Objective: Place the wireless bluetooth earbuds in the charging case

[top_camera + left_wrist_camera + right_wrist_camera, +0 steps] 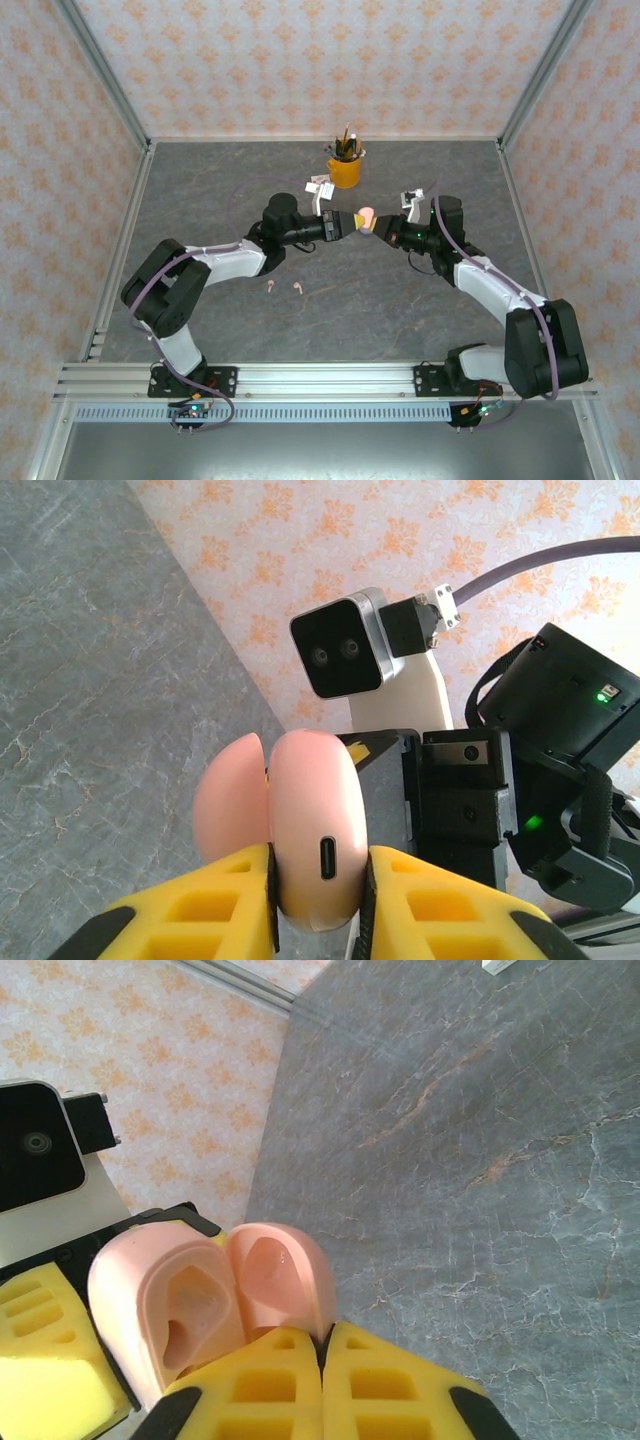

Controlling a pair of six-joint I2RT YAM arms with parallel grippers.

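Two claws meet above the grey stone table (200, 200). The left claw (320, 868) squeezes the round pale pink charging case (310, 810), which is open. The right claw (322, 1345) is pinched tight on the rim of its other half. Two tiny pale pink earbuds (271, 287) lie on the table, well apart from the case.

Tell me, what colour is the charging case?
The charging case is pale pink; the left wrist view shows it best.
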